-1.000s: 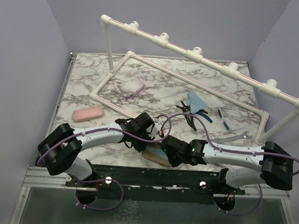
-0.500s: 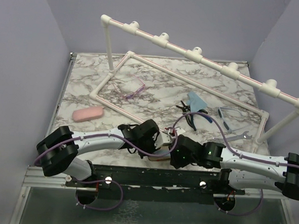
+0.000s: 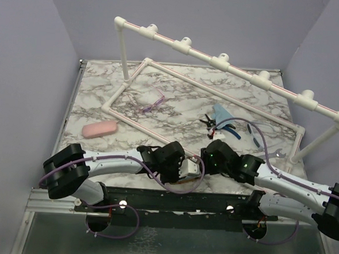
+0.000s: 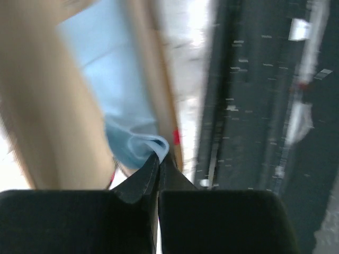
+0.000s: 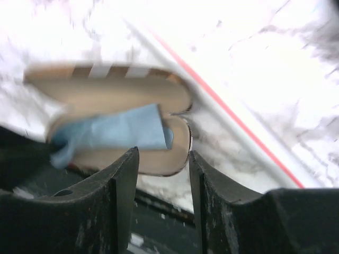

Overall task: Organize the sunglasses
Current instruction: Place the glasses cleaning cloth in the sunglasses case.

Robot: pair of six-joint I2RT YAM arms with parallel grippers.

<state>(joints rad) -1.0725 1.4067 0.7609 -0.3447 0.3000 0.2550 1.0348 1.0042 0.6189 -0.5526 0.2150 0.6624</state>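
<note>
Lavender walls [image 3: 35, 67] close in a marble table [image 3: 183, 93]. White pipe frame [image 3: 219, 60] spans the back and rt side. Both arms are folded low by the near edge, wrists close together.

Left gripper [image 4: 159, 159] is pinched tight on a corner of a blue cloth [image 4: 127, 121], which spills from an open brown case [image 5: 106, 90]. Right gripper [image 5: 163, 159] is just above that case, fingers spread, nothing between them.

Pink case [image 3: 99, 129] sits far left. Black-and-blue pliers [image 3: 218, 127] lie mid-right.

Pink-purple sunglasses [image 3: 152, 103] lie inside the frame's base, left end. Blue sunglasses [image 3: 254, 134] lie at the rt end, near the pliers and partly behind a cable. Neither pair is held.

Wrist views are blurred, so no lettering can be read.
</note>
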